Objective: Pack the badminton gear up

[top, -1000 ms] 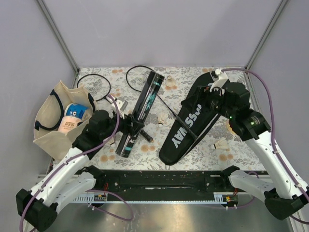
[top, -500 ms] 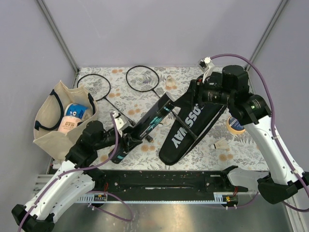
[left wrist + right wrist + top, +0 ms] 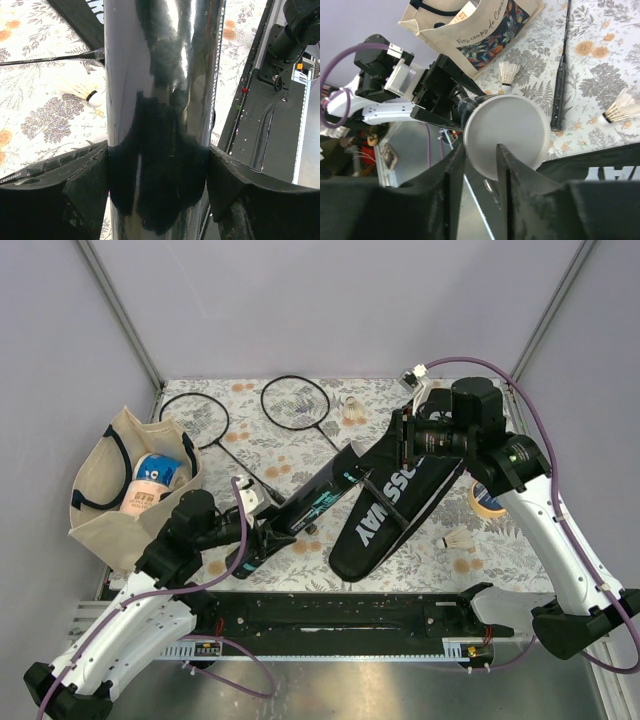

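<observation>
The long black tube (image 3: 300, 505) hangs tilted above the table, its far end up and to the right. My left gripper (image 3: 255, 530) is shut on its lower part; both fingers press the glossy tube (image 3: 160, 75). My right gripper (image 3: 400, 440) faces the tube's white cap (image 3: 515, 125), with narrow jaws astride the cap's lower-left rim; contact is unclear. The black CROSSWAY cover (image 3: 385, 510) lies flat beneath the right arm. Two racquets (image 3: 195, 420) (image 3: 297, 402) lie at the back. Shuttlecocks (image 3: 352, 412) (image 3: 459, 539) rest on the cloth.
The beige tote bag (image 3: 110, 490) stands at the left edge with items inside. A tape roll (image 3: 485, 498) lies right of the cover. A black rail (image 3: 330, 610) runs along the near edge. Grey walls close in the back and sides.
The left arm has swung the tube's far end to the right. The right gripper came to that end and its jaws have narrowed.
</observation>
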Controlling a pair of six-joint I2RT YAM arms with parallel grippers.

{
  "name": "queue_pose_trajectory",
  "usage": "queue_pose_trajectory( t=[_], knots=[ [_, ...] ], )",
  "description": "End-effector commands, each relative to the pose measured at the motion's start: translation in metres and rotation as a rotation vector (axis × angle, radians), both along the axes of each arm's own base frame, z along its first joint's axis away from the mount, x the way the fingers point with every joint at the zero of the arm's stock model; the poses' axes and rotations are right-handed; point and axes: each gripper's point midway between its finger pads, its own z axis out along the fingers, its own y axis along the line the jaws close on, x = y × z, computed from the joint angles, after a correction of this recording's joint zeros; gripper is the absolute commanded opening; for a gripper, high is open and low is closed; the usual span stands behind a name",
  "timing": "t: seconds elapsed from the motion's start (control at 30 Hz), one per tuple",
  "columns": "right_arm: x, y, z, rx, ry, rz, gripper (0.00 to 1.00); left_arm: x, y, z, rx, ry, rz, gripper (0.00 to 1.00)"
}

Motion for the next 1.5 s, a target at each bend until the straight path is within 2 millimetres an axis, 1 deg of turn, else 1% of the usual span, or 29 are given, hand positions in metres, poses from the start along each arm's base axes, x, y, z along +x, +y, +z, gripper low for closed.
queue_pose_trajectory(
  t=[0.0, 0.07, 0.1, 0.2, 0.23, 0.4, 0.47, 0.57, 0.73, 0.87, 0.93, 1.0, 1.13, 1.2, 1.3, 1.37, 1.43, 1.47],
  knots=[
    [-0.002, 0.001, 0.01, 0.028, -0.037, 0.033, 0.29, 0.003, -0.005, 0.031, -0.056, -0.121, -0.028, 0.31],
    [0.0, -0.001, 0.014, 0.029, -0.053, 0.013, 0.17, 0.009, -0.002, 0.027, -0.044, -0.119, 0.009, 0.25],
    [0.0, -0.002, 0.017, 0.035, -0.057, 0.01, 0.14, 0.01, -0.001, 0.025, -0.036, -0.119, 0.013, 0.24],
    [-0.01, -0.003, 0.034, 0.082, -0.077, 0.059, 0.01, 0.003, -0.003, 0.022, -0.039, -0.142, -0.029, 0.24],
    [-0.013, -0.002, 0.039, 0.106, -0.068, 0.078, 0.0, 0.003, -0.003, 0.021, -0.043, -0.148, -0.03, 0.24],
    [-0.031, -0.004, 0.065, 0.226, -0.071, 0.158, 0.0, 0.007, 0.001, 0.015, -0.023, -0.156, 0.0, 0.22],
    [-0.033, -0.007, 0.072, 0.263, -0.074, 0.167, 0.0, 0.006, 0.001, 0.016, -0.02, -0.159, -0.004, 0.22],
    [-0.031, -0.013, 0.08, 0.285, -0.088, 0.151, 0.0, 0.005, 0.0, 0.019, -0.026, -0.164, -0.014, 0.21],
    [-0.027, -0.02, 0.088, 0.307, -0.083, 0.123, 0.0, 0.006, 0.002, 0.019, -0.021, -0.169, 0.0, 0.18],
    [-0.024, -0.024, 0.089, 0.31, -0.093, 0.097, 0.0, 0.004, 0.002, 0.022, -0.036, -0.162, 0.0, 0.19],
    [-0.015, -0.025, 0.08, 0.3, -0.089, 0.051, 0.0, 0.004, 0.003, 0.027, -0.05, -0.17, 0.01, 0.19],
    [0.001, -0.03, 0.065, 0.271, -0.072, -0.043, 0.0, 0.009, 0.006, 0.035, -0.071, -0.191, 0.052, 0.21],
    [0.032, -0.04, 0.028, 0.184, -0.022, -0.22, 0.0, 0.033, 0.026, 0.055, -0.122, -0.247, 0.258, 0.25],
    [0.045, -0.047, 0.006, 0.13, 0.005, -0.3, 0.0, 0.044, 0.041, 0.066, -0.143, -0.285, 0.371, 0.25],
    [0.067, -0.063, -0.028, 0.049, 0.038, -0.448, 0.0, 0.054, 0.066, 0.081, -0.183, -0.333, 0.529, 0.26],
    [0.083, -0.076, -0.054, -0.003, 0.067, -0.559, 0.0, 0.061, 0.089, 0.089, -0.208, -0.356, 0.666, 0.27],
    [0.096, -0.089, -0.078, -0.065, 0.087, -0.659, 0.0, 0.063, 0.107, 0.093, -0.21, -0.386, 0.754, 0.27],
    [0.102, -0.1, -0.094, -0.108, 0.102, -0.729, 0.0, 0.064, 0.115, 0.094, -0.211, -0.396, 0.799, 0.27]
  ],
)
